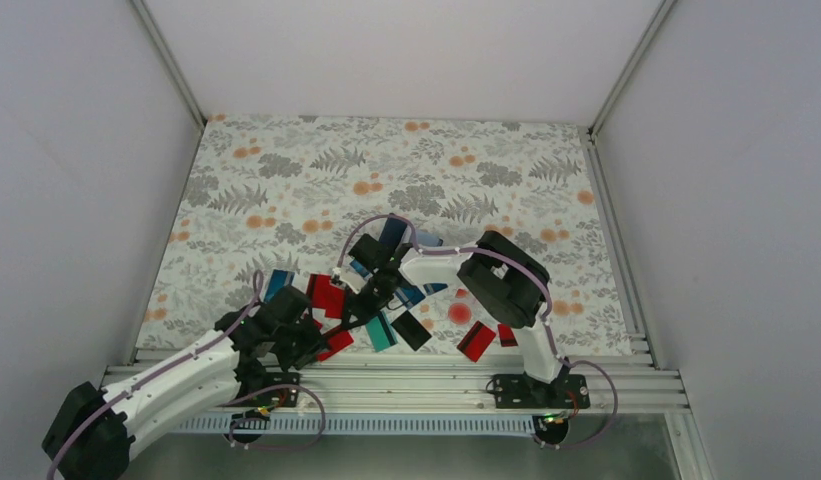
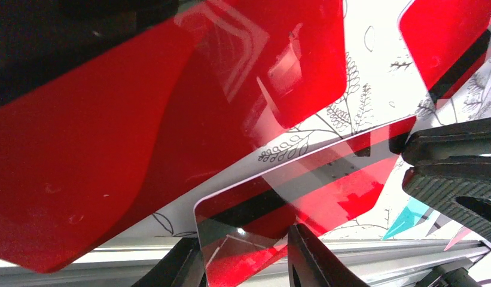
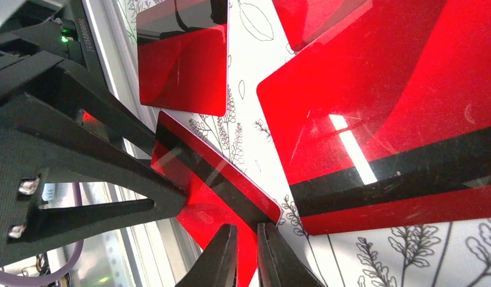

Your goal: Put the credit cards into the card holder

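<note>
The right gripper (image 3: pixel 247 230) has its fingers drawn almost together, pinching the lower corner of a red striped card (image 3: pixel 213 185) that is tilted up off the fern-print cloth (image 1: pixel 286 180). The left gripper (image 2: pixel 243 239) is at the opposite end of the striped card. Its fingers (image 2: pixel 305 257) stand moderately apart with the card's end between them, one beside its edge and the other crossing its face. I cannot tell whether they press on it.

Seen from the right wrist, three more red cards lie flat close around the striped card. One red card with a dark stripe (image 3: pixel 386 119) is just to its right, a smaller-looking one (image 3: pixel 183 66) is above it, and a third (image 3: pixel 314 18) is cut by the frame's top edge.

In the top view, a teal card (image 1: pixel 381 330) lies just right of the striped card. A black rectangle (image 1: pixel 411 330) lies beside the teal one, and I cannot tell whether it is a card or the card holder. Further right is a clear piece with a red dot (image 1: pixel 459 312), then two red cards (image 1: pixel 476 340) near the right arm's base. A red pair (image 1: pixel 326 293) lies on the far side of the striped card, with a blue card (image 1: pixel 278 283) to its left. More blue cards (image 1: pixel 394 232) lie further back, partly under the right arm.
</note>
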Controlling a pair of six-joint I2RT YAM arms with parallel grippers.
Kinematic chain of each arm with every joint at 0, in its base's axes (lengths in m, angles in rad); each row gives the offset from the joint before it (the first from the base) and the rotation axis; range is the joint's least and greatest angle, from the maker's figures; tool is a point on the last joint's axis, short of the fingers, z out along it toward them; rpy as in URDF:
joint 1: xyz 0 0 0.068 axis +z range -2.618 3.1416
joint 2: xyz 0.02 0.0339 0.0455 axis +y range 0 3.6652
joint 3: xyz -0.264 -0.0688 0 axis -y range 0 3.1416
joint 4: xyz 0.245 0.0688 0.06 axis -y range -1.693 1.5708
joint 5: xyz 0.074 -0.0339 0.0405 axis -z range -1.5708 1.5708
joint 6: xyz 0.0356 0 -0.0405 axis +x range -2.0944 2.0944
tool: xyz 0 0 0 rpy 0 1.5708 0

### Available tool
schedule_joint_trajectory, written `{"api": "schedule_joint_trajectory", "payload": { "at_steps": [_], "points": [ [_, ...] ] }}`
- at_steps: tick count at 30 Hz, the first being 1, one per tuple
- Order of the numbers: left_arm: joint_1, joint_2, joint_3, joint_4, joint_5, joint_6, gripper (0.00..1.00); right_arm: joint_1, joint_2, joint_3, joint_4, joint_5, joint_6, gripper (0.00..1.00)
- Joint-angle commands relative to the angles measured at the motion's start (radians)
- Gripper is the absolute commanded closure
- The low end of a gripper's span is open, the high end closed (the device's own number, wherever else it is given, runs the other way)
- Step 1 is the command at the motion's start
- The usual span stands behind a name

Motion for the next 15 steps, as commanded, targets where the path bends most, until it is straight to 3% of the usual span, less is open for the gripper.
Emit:
{"api": "schedule_joint_trajectory", "payload": {
  "at_steps": [1,5,15],
  "points": [
    [-0.002,-0.053,0.042,0.078,-0.061,-0.026,0.69,0.023,0.059,-0.009,-0.047,0.084,-0.005,0.89],
    [-0.003,-0.070,0.043,0.074,-0.066,-0.033,0.73,0.023,0.061,-0.008,-0.050,0.091,-0.002,0.89],
    [-0.010,-0.070,0.107,0.030,-0.115,-0.036,0.94,0.020,0.044,-0.007,-0.051,0.112,0.000,0.89]
  ]
}}
